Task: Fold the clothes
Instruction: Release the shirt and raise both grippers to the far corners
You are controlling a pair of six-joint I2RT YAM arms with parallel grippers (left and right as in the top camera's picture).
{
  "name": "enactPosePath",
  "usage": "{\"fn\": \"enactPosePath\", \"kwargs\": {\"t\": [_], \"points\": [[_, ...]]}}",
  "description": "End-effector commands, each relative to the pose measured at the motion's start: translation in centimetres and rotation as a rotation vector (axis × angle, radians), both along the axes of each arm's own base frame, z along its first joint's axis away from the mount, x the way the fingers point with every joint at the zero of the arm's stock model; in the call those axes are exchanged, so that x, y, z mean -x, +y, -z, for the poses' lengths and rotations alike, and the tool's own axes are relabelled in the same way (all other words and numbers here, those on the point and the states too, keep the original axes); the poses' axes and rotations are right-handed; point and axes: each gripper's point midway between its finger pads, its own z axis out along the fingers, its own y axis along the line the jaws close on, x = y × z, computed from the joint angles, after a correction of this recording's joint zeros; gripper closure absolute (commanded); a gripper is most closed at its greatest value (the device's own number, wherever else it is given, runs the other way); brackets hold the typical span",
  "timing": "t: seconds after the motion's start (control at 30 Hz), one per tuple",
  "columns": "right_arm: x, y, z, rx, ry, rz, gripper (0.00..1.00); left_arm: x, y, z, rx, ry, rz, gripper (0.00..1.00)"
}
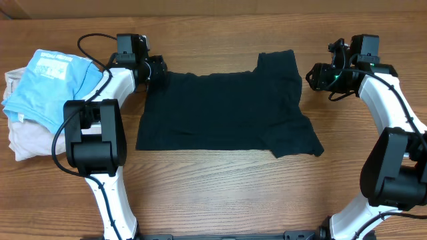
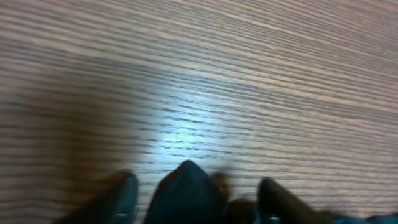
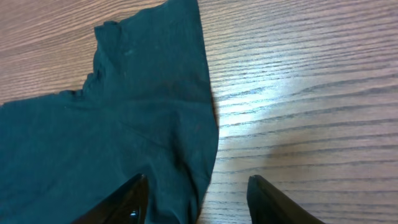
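While a light blue shirt [image 1: 57, 83] and a beige garment [image 1: 27, 143] sat heaped at the left, the left gripper [image 1: 159, 69] met the clothes' [image 1: 220, 110] far corner; whether it pinched could not be told. The clothes lay flat mid-table, unfolded. The right gripper [image 3: 196, 186] stood apart over a sleeve edge. Wood-grain table [image 1: 220, 187]; no room showed.

The left arm [image 1: 97, 137] stands tall and bends inward at the top. Its left gripper [image 1: 158, 69] sits low and points toward the middle. The right arm [image 1: 393, 157] does the same on the other side (like a mirror) and the right gripper [image 1: 313, 77] points inward too. Both pairs of fingers stand apart.
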Motion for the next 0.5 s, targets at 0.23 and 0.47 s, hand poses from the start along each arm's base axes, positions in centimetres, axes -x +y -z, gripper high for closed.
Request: {"fn": "enactPosePath", "kwargs": {"t": [0.23, 0.47], "points": [[-1.6, -0.2, -1.3, 0.010, -0.080, -0.005, 0.53, 1.2, 0.2, 0.1, 0.030, 0.107, 0.027, 0.96], [-3.8, 0.2, -1.0, 0.013, -0.155, -0.023, 0.51, 0.4, 0.8, -3.4, 0.031, 0.129, 0.016, 0.96]]}}
